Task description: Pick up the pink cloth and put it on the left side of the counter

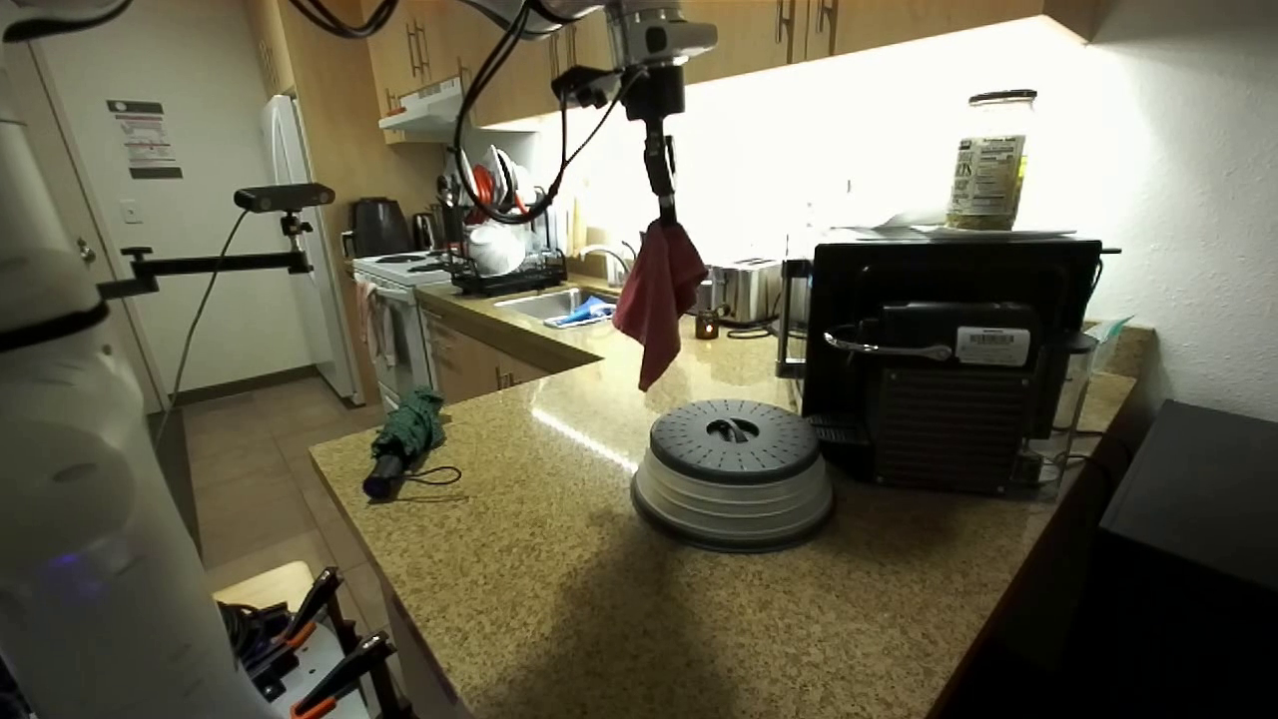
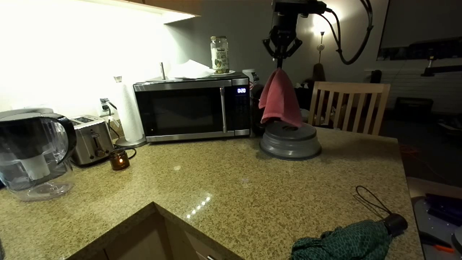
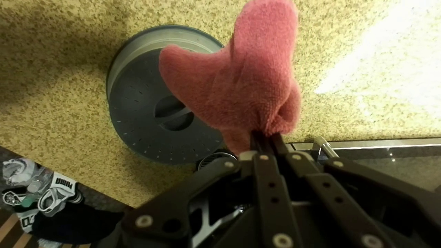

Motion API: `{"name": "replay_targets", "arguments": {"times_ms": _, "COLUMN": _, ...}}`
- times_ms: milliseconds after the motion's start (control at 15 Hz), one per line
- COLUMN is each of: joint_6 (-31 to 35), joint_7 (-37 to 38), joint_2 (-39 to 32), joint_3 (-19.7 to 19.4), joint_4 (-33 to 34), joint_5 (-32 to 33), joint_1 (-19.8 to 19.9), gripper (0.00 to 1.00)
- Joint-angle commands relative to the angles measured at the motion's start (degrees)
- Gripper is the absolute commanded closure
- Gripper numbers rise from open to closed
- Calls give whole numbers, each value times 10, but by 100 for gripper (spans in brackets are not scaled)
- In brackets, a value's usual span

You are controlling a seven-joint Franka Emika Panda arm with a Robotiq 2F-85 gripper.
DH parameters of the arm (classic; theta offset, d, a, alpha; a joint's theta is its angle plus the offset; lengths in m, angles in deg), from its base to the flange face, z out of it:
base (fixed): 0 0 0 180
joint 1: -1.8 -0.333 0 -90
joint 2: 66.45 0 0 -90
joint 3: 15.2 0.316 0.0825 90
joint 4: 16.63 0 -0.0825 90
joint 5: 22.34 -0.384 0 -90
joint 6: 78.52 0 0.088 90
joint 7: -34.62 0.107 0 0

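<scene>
Your claw [image 3: 267, 137], wrist view: clenched on the pink cloth [image 3: 248, 79], a small bunched pinch at its top, so a fast swing might slip it out. In an exterior view the cloth [image 1: 662, 305] hangs above the counter [image 1: 519, 519], apart from the grey cover [image 1: 734, 484]; travel low and you could drag a corner over that or the green umbrella [image 1: 411, 429]. In an exterior view the cloth [image 2: 281, 101] visually overlaps the cover; don't judge clearance there. Counts: one claw, one cloth, one counter, one cover, one umbrella, one microwave [image 2: 187, 112], one toaster [image 2: 93, 142].
</scene>
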Motion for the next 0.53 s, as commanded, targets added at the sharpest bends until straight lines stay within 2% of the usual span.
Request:
{"name": "replay_targets", "arguments": {"times_ms": 0, "joint_6": -15, "joint_7": -26, "joint_2": 20, "joint_3": 6, "joint_4": -14, "joint_5": 6, "joint_1": 12, "gripper": 96}}
{"name": "replay_targets", "arguments": {"times_ms": 467, "joint_6": 11, "joint_7": -9, "joint_2": 35, "joint_3": 0, "joint_4": -37, "joint_5": -16, "joint_1": 24, "gripper": 96}}
